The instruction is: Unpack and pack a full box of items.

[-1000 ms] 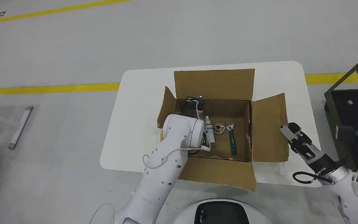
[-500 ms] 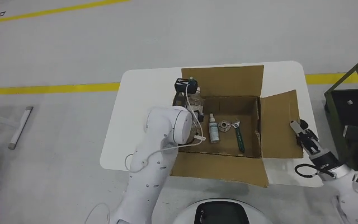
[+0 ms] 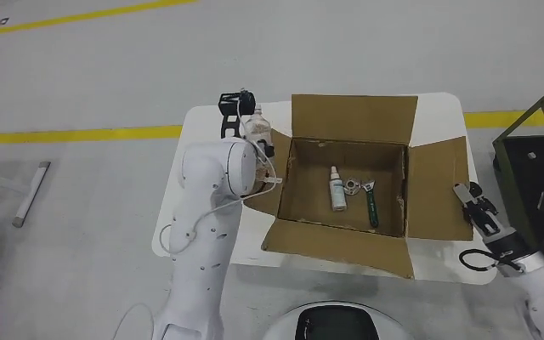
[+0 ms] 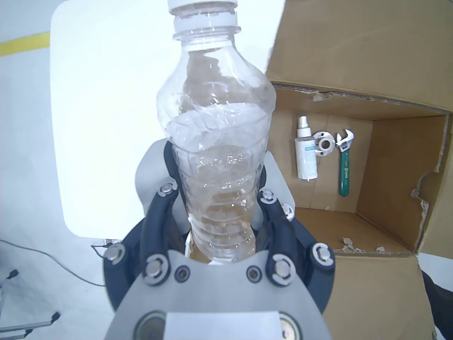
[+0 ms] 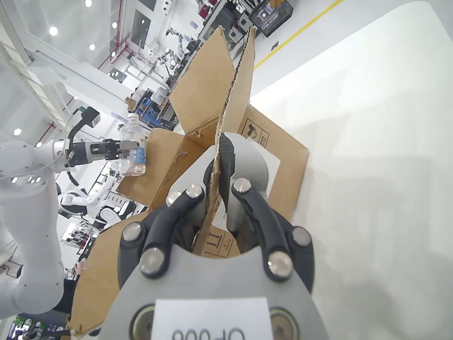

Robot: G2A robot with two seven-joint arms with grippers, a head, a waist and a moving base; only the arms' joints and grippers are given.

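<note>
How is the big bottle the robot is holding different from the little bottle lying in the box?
The water bottle is see-through; the spray bottle is mostly white. The water bottle stands upright in the left gripper, outside the box; the spray bottle lies flat on the box floor. The water bottle looks bigger than the spray bottle. Both have white tops.

Brown cardboard box (image 3: 353, 117) sits open on my table with all four flaps spread and some ragged tears along its right wall. My right gripper (image 5: 219, 171) pinches the right flap's edge. I've got the clear bottle (image 4: 219, 136) (white cap, a bit crumpled) upright in my left gripper (image 4: 217, 192), outside the box just beside its left flap. On the box floor a white spray bottle (image 4: 306, 153) and a green-handled wrench (image 4: 344, 168) lie flat side by side, with a small metal flange (image 4: 325, 143) between their tops.
</note>
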